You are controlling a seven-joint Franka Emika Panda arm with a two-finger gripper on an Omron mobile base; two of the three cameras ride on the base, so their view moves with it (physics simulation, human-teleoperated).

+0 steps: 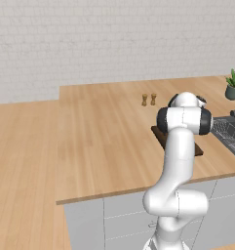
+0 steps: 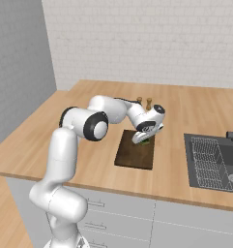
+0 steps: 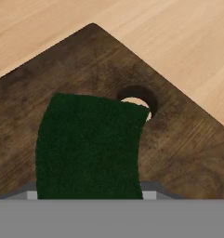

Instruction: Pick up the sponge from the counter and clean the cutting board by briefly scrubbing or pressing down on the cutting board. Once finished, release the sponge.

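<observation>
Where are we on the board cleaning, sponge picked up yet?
Pickup looks done: the sponge is off the counter, held at the gripper over the cutting board, near its hanging hole. In hand: bringing it onto the board. Left: scrubbing or pressing, then release.

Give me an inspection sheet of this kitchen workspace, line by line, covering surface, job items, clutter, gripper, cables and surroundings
Surface: light wood-plank counter over grey cabinet fronts.
Job's things: dark brown cutting board lies flat near the front edge, with a round hole near one corner. Dark green sponge sits over the board, in the gripper.
Clutter: two small brown shakers behind the board; dark wire rack in a recess to the right; potted plant at the far right.
Gripper: gripper low over the board's far end, shut on the sponge; fingertips hidden.
Cables: nothing seen.
Surroundings: white brick wall behind, grey wall to the left.
</observation>
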